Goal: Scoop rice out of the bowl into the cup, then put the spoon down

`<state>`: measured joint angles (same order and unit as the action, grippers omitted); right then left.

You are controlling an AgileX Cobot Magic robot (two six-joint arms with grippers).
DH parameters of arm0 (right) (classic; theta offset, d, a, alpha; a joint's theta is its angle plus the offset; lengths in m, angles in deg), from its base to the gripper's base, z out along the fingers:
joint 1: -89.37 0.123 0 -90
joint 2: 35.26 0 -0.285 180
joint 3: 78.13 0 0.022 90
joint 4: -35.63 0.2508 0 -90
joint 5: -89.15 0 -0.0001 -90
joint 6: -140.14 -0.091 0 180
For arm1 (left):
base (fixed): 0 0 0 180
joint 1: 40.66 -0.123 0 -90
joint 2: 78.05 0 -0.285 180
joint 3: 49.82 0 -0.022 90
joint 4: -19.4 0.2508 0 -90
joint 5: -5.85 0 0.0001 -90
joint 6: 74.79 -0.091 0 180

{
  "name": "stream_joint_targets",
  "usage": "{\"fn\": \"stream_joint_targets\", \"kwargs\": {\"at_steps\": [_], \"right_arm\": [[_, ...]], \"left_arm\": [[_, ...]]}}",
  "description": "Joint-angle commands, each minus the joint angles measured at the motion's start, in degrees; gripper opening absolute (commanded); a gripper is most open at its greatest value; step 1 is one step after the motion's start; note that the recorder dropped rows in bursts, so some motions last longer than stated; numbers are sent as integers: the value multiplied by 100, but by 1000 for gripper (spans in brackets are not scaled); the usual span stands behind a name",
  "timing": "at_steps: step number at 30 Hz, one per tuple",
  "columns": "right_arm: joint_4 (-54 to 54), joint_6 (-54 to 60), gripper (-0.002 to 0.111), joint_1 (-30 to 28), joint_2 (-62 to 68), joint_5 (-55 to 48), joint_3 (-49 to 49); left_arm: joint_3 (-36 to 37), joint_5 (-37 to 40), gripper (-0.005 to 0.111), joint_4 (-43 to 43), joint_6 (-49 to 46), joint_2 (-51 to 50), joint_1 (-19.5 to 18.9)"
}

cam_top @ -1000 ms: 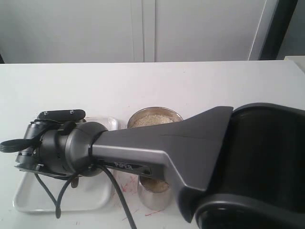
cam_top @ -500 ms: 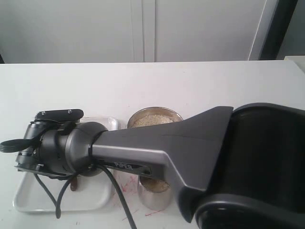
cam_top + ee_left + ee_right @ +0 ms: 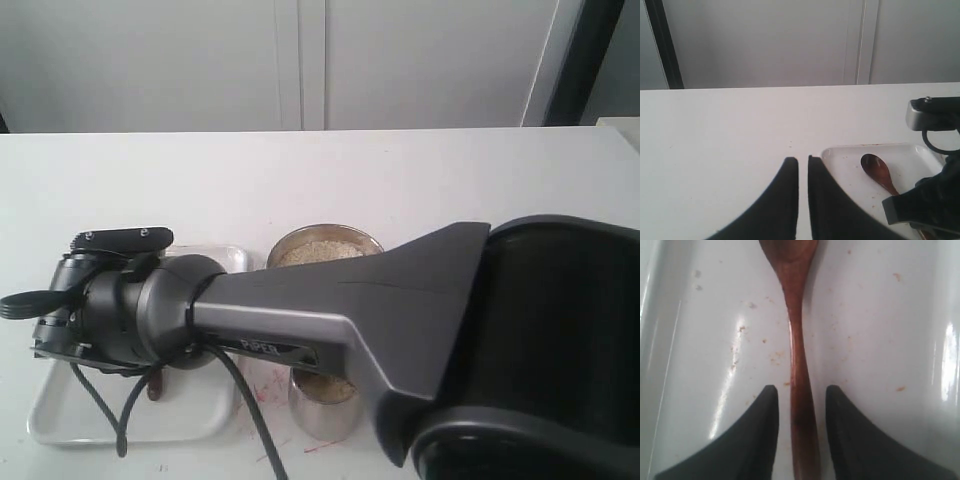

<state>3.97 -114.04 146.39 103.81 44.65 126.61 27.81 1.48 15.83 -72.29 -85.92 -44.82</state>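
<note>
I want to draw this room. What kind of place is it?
Probably a lab or test room: a black robot arm reaches over a white tray on a white table, with plain white cabinet doors behind.

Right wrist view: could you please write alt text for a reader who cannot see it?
A dark wooden spoon lies on a white tray, its handle between two open black jaws that do not touch it.

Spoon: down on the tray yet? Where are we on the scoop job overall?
Done: the cup holds rice, and the spoon lies flat on the white tray. In hand: the right gripper sits over the handle, jaws open with a gap on each side, so the spoon looks released. Left: probably only backing that arm away. The bowl has rice in it too.
</note>
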Motion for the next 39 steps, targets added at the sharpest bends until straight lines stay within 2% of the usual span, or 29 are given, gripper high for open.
{"fn": "stream_joint_targets", "kwargs": {"at_steps": [1,4,6,8,11,31,39], "right_arm": [[-365,76,31,4,-528,-45,20],[-695,250,31,4,-810,-237,20],[-1157,261,31,4,-976,-890,20],[-1302,802,31,-71,-1103,-1448,20],[-1302,1322,31,-239,-1272,-1662,-99],[-2360,1566,31,-1678,-4323,-1294,-3119],[-2492,2578,31,-1819,-6260,-1267,-4187]], "left_arm": [[-42,-17,14,-26,31,8,32],[-42,-17,14,-26,31,8,32],[-42,-17,14,-26,31,8,32],[-42,-17,14,-26,31,8,32],[-42,-17,14,-26,31,8,32],[-42,-17,14,-26,31,8,32],[-42,-17,14,-26,31,8,32]]}}
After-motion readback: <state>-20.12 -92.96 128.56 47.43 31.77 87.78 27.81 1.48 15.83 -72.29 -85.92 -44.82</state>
